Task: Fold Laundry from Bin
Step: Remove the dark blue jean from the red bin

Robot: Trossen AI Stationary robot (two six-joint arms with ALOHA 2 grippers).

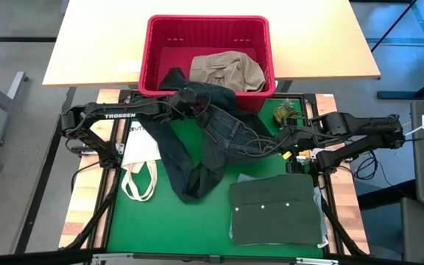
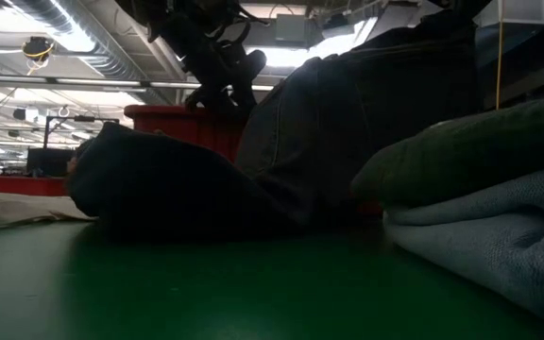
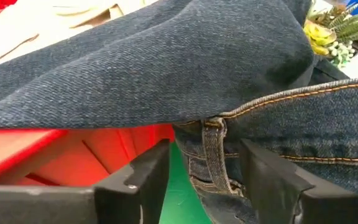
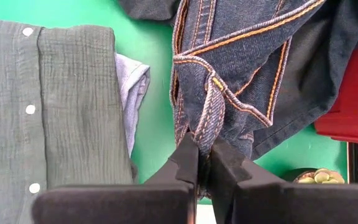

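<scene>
Left gripper (image 3: 204, 180): fingers spread apart, released, at the near rim of the red slotted plastic bin (image 1: 160, 55). A belt loop of the dark blue denim jeans (image 1: 212, 129) hangs in the gap between the fingers; contact cannot be told.

Right gripper (image 4: 204, 158): fingers clenched on a stitched denim loop at the jeans' waistband, above the green tabletop (image 1: 168, 221).

Jeans drape from the bin's front rim down across the tabletop, legs trailing toward the near left. A khaki-beige crumpled garment (image 1: 227, 71) lies inside the bin. A folded dark green buttoned shirt (image 1: 278, 210) sits on a light blue-grey folded piece (image 4: 132, 87) at the near right. A white tote bag with loop handles (image 1: 140, 158) lies left of the jeans.

Writing: "TROSSEN" on the left arm (image 1: 120, 115).

Room: grey floor, pale wooden table (image 1: 101, 44) under the bin, ceiling ducts in the low view.
</scene>
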